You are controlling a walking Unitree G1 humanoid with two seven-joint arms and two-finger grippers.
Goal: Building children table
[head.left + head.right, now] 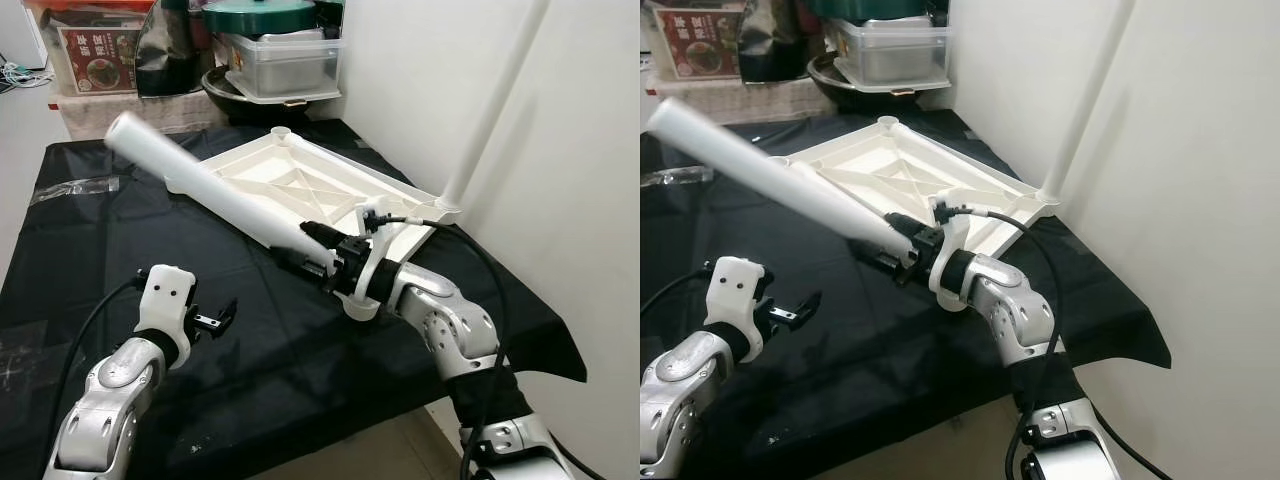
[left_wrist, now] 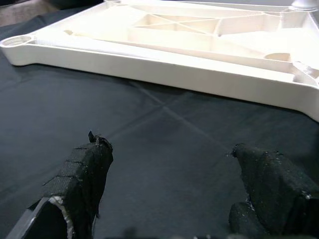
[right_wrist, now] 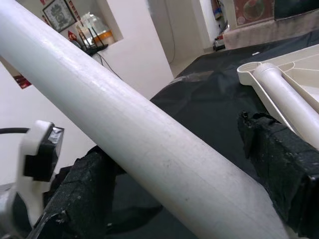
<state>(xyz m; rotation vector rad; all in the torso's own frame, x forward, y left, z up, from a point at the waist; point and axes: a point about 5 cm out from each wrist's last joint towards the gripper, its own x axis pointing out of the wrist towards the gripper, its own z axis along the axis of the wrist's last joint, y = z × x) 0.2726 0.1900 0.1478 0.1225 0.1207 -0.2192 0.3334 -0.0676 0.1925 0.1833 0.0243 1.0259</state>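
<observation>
One black-draped table (image 1: 120,240) carries the upturned white tabletop (image 1: 310,185), with one white leg (image 1: 495,100) standing upright in its near right corner socket against the wall. Behind it sit a clear lidded storage bin (image 1: 285,65) whose contents cannot be made out and a dark pan (image 1: 245,105). The right gripper (image 1: 315,250) has its fingers closed around a second white leg (image 1: 215,180) held slanting above the tabletop, while the left gripper (image 1: 218,320) hovers over bare cloth near the tabletop's edge, fingers spread wide and empty.
</observation>
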